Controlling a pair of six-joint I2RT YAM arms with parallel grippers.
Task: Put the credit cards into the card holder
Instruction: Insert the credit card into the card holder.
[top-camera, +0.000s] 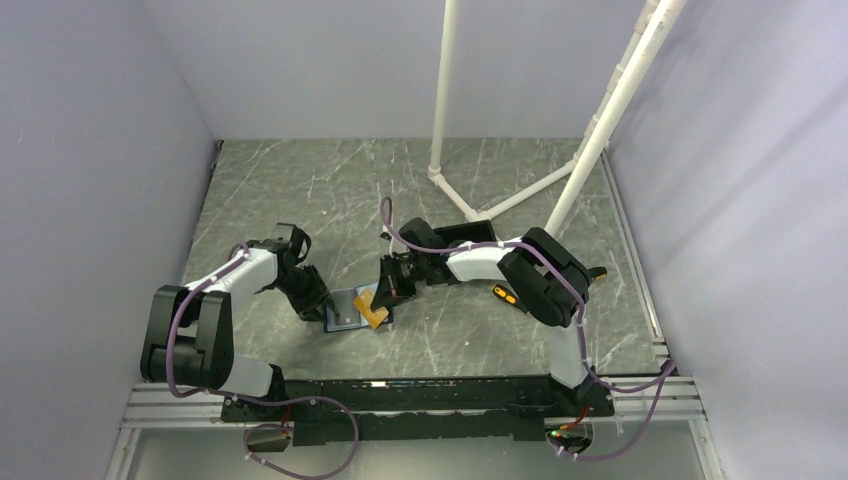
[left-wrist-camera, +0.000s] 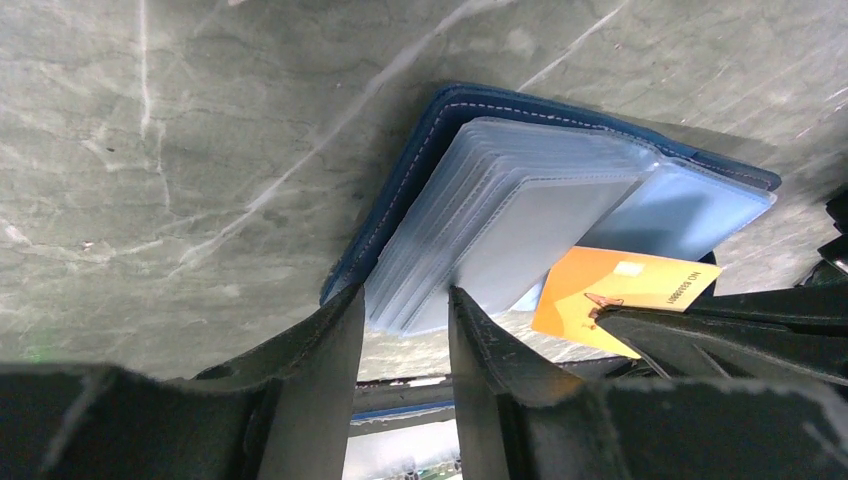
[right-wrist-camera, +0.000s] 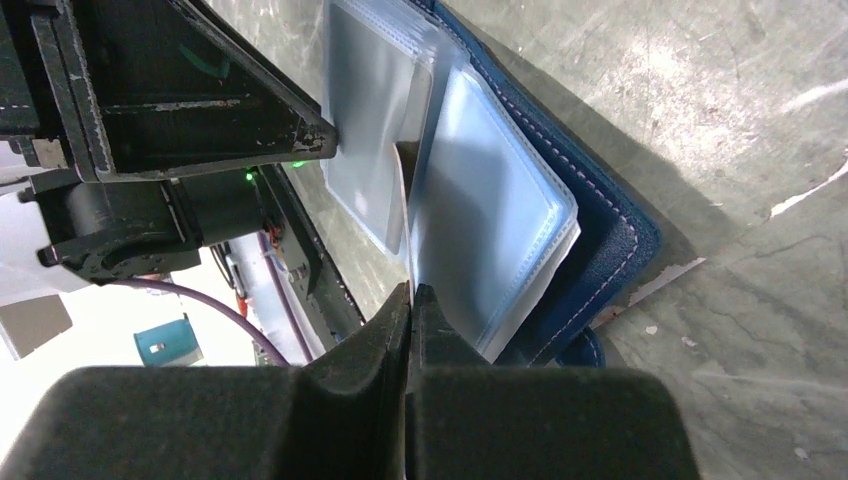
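L arm (top-camera: 235, 272) reaches in from the left w/ wrist pitched down, L gripper (left-wrist-camera: 405, 297) jaws part-open, while R arm (top-camera: 478, 262) folds back toward centre, R gripper (right-wrist-camera: 412, 292) low, fingers pressed tight together, near the L's.

White pipes (top-camera: 443, 90) stand at the far side of the grey marbled table (top-camera: 300, 190).

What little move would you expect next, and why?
Probably the right gripper should slide the orange card into the opening of a clear sleeve of the card holder. Its jaws are shut on the card, and the card's far edge is not tucked in yet. The left gripper has its jaws apart on either side of the sleeve stack.
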